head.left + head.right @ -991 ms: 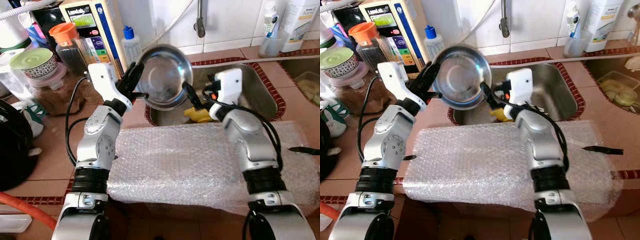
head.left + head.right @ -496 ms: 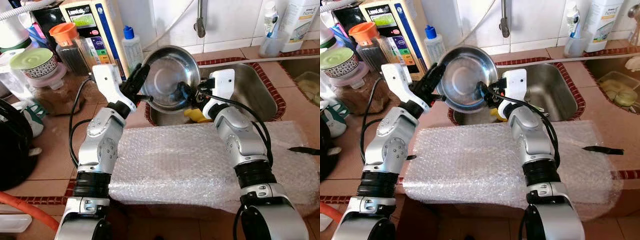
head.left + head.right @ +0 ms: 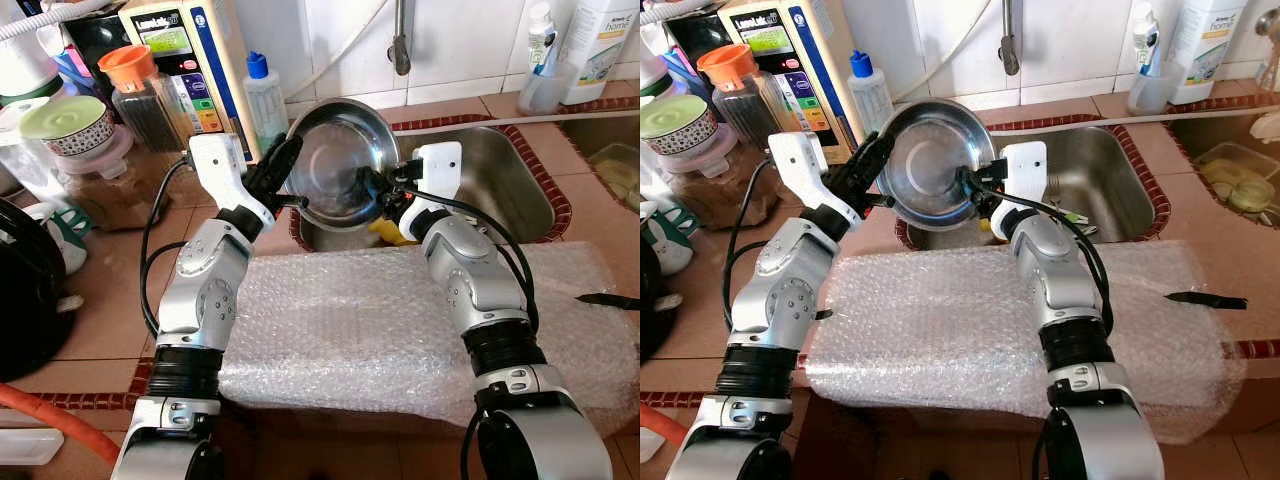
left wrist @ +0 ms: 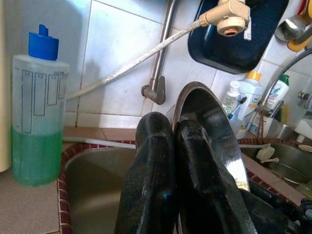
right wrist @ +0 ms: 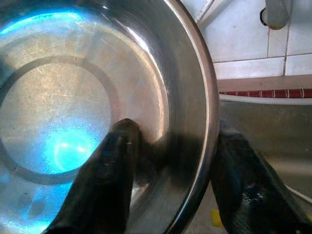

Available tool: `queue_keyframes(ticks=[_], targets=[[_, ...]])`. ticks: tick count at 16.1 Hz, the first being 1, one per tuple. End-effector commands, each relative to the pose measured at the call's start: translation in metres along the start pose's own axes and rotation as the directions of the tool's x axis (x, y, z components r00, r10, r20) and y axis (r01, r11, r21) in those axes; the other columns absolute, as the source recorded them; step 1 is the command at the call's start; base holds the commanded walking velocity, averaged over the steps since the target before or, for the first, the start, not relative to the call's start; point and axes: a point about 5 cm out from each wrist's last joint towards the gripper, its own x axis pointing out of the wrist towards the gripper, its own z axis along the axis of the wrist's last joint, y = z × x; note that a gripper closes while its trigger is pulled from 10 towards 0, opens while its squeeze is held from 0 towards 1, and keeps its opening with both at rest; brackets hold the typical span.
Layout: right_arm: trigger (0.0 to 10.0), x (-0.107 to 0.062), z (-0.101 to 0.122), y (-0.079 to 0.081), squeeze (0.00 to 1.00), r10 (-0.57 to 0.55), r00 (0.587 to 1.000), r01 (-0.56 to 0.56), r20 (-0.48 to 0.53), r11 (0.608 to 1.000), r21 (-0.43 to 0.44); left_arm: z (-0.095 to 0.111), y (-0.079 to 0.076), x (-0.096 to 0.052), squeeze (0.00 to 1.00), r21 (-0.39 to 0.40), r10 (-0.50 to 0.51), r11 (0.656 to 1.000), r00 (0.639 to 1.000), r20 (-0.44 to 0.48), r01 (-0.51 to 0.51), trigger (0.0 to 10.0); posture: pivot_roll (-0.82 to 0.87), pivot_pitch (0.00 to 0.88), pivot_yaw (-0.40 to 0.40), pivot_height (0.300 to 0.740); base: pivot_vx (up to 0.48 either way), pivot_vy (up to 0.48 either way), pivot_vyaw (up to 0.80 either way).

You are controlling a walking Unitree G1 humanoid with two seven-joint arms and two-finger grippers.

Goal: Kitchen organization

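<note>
- I hold the steel bowl (image 3: 338, 160) tilted on edge, in the air above the near left corner of the sink (image 3: 510, 185), and both my arms are on it at once.
- My left gripper (image 3: 283, 172) has its fingers (image 4: 161, 161) pressed shut on the bowl's left rim; the pinch sits right at the thin edge, so I judge a small twist could let the slick metal slide out.
- My right gripper (image 3: 970, 190) straddles the right rim with one of its fingers (image 5: 105, 170) inside the bowl and the other behind it; they look parted around the wall, not clamped, so that side may carry little weight.
- If one arm pulls before the other lets go, the bowl could wrench loose and drop into the sink, onto the yellow thing (image 3: 392, 232) lying there.
- The bowl's far edge is near the squeeze bottle (image 3: 264, 95) with the blue cap and the white machine (image 3: 190, 60) on the desk (image 3: 110, 290); a swing to my left could knock the bottle over.
- The tap (image 3: 400, 45) hangs just beyond the bowl, so lifting it higher risks a clang against the pipe.
- The bubble wrap (image 3: 400, 320) under my forearms is soft and loose; my elbows could drag it toward the sink.
</note>
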Motion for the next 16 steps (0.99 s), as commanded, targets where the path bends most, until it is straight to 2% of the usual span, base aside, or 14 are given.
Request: queue_keyframes(ticks=[1, 15, 16], targets=[[0.0, 0.0038, 0.0046, 0.0023, 0.0, -0.001, 1.0, 0.001, -0.001, 1.0, 0.013, 0.0104, -0.003, -0.0006, 0.0, 0.016, -0.022, 1.0, 0.999, 0.04, 0.021, 0.0, -0.31, 0.1, 0.183, 0.74, 0.0, 0.0, 0.0], [0.0, 0.0041, 0.0024, -0.0001, 0.0, -0.023, 1.0, 0.024, -0.012, 0.996, 0.09, 0.0111, -0.0025, 0.001, 0.0, 0.028, -0.034, 0.999, 0.999, 0.039, 0.033, 0.0, -0.31, 0.091, 0.189, 0.74, 0.0, 0.0, 0.0], [0.0, 0.0043, 0.001, 0.0016, 0.0, -0.023, 1.0, 0.025, -0.014, 0.995, 0.098, 0.0099, -0.0061, 0.0016, 0.69, 0.03, -0.067, 0.997, 0.997, 0.027, 0.066, 3.3, -0.31, 0.091, 0.187, 0.74, 0.0, 0.0, 0.0]])
